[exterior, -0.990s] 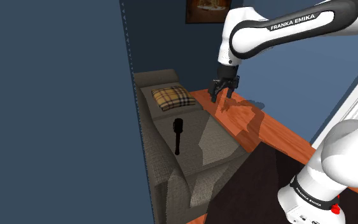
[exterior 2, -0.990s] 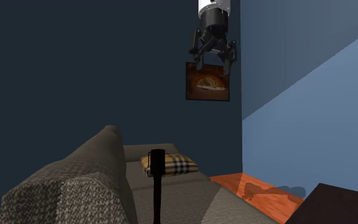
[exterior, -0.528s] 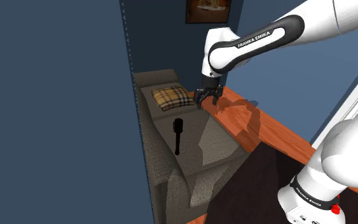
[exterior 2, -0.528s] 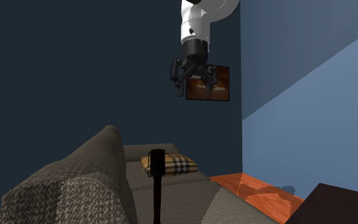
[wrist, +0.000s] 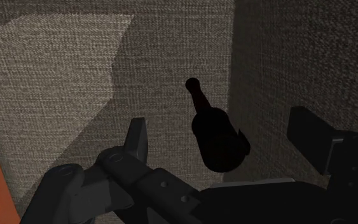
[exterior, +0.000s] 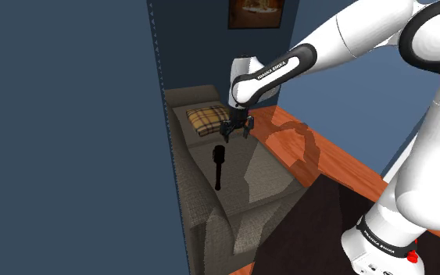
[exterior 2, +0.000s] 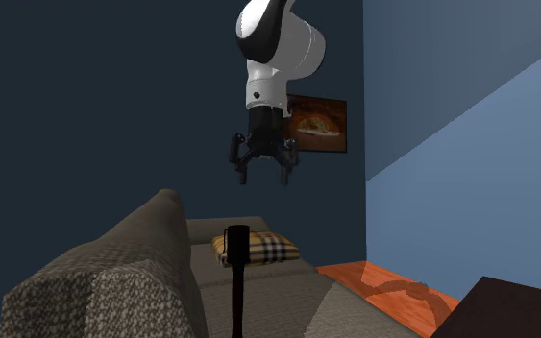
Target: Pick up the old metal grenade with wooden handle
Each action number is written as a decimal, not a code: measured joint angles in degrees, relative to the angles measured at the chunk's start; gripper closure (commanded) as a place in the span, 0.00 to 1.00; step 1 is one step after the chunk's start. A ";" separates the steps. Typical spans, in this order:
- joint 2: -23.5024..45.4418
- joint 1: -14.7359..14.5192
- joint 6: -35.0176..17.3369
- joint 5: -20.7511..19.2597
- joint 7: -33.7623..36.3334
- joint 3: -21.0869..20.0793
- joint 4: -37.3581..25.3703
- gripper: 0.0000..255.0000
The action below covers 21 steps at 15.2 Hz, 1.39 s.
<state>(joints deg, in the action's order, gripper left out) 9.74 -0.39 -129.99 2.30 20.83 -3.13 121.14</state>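
Note:
A dark stick grenade (exterior: 219, 166) stands upright on the grey sofa seat (exterior: 249, 176), head up, its handle thin and black in this dim light. In the second exterior view the grenade (exterior 2: 237, 278) rises in front of the cushion. My gripper (exterior: 237, 133) hangs open a short way above the grenade's head and slightly behind it, fingers pointing down. Seen from the side, the gripper (exterior 2: 263, 178) is well above the sofa. In the wrist view the grenade (wrist: 214, 130) appears from above between my spread fingers (wrist: 137, 135), which do not touch it.
A plaid pillow (exterior: 212, 119) lies at the sofa's far end. The dark blue wall (exterior: 69, 141) runs close along the sofa back. A framed picture (exterior 2: 321, 125) hangs behind. Orange wooden floor (exterior: 304, 148) and a dark rug (exterior: 312, 226) lie beside the sofa.
My arm has swung toward the shoulder view's left and lower, from over the orange floor to over the sofa seat above the grenade. The fingers stayed open.

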 measured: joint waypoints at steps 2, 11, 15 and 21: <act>4.80 -0.07 -1.34 -0.12 0.71 0.12 -3.43 0.00; 21.77 -1.02 -3.91 -0.26 3.85 0.60 -17.75 0.00; 24.13 -1.08 -6.31 -0.27 3.85 0.63 -17.71 0.00; 25.70 -1.07 -7.48 -0.29 3.77 0.67 -18.24 1.00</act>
<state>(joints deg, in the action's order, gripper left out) 35.43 -1.46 -137.47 2.01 24.61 -2.46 102.90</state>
